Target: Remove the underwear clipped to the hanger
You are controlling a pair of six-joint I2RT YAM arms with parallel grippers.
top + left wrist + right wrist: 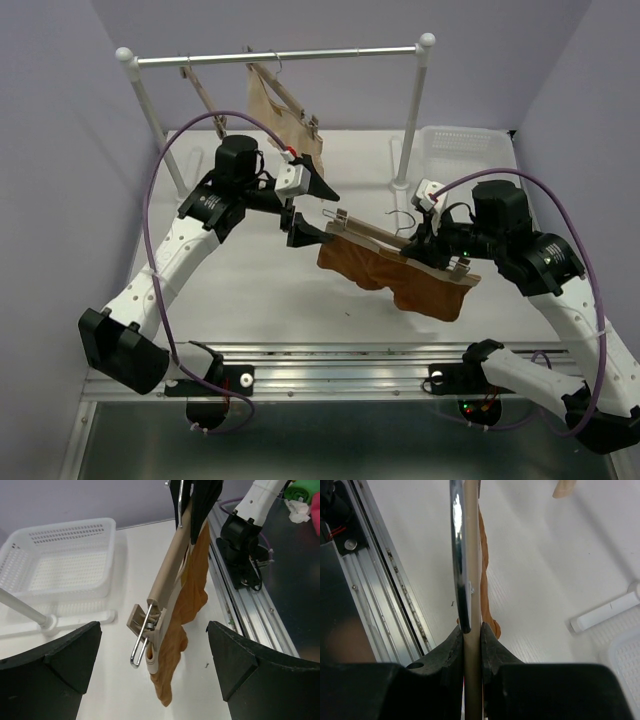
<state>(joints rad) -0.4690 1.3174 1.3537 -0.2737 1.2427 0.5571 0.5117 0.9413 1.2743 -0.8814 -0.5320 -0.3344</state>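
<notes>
The right gripper (471, 634) was clamped on the hanger (380, 237) bar, holding it above the table (250, 290). The underwear (395, 272) hung beneath the bar, pinched in the end clip (144, 630). The left gripper (328, 213) sat at that clip end, its fingers (57, 662) spread wide either side, apart from it.
</notes>
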